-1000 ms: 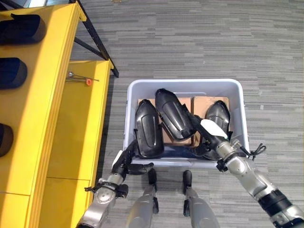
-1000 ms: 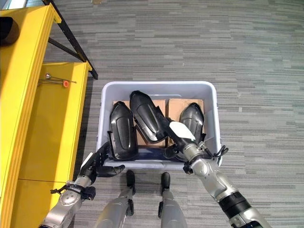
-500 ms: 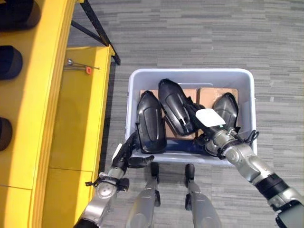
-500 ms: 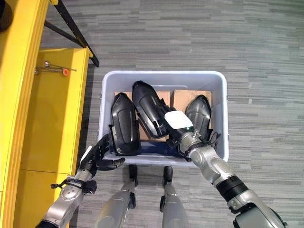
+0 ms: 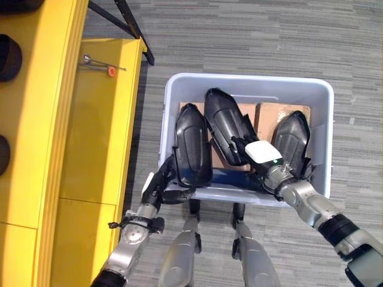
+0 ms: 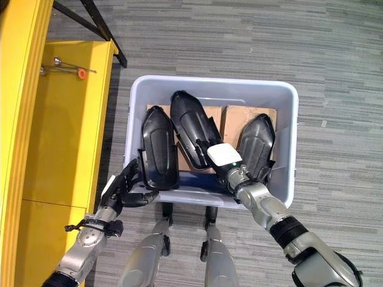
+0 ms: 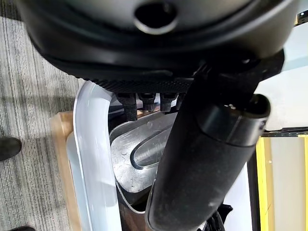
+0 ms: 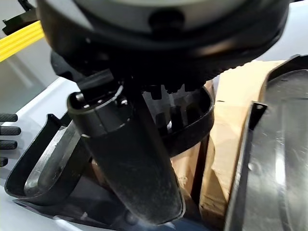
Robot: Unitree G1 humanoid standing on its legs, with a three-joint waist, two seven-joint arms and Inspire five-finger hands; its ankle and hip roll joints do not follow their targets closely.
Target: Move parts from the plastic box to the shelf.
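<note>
The pale plastic box (image 5: 245,81) on the floor holds three black shell-shaped parts lying flat: a left part (image 5: 191,146), a middle part (image 5: 222,122) and a right part (image 5: 293,140). My left hand (image 5: 160,186) is at the box's near-left corner, open, its fingers reaching over the rim (image 7: 91,144) toward the left part's near end (image 7: 139,154). My right hand (image 5: 263,156), with a white cover on its back, lies open over the near end of the middle part, fingers stretched onto it. Its thumb (image 8: 130,154) hangs beside the part's rim.
The yellow shelf (image 5: 54,119) runs along the left, with black parts (image 5: 7,57) on its upper level and an orange-handled tool (image 5: 103,69) on the lower one. A black frame leg (image 5: 134,27) slants behind it. Cardboard (image 5: 269,113) lines the box's bottom.
The camera has shifted. Relative to the box, my right hand has moved left onto the middle part's near end. My left hand has stayed at the box's near-left rim.
</note>
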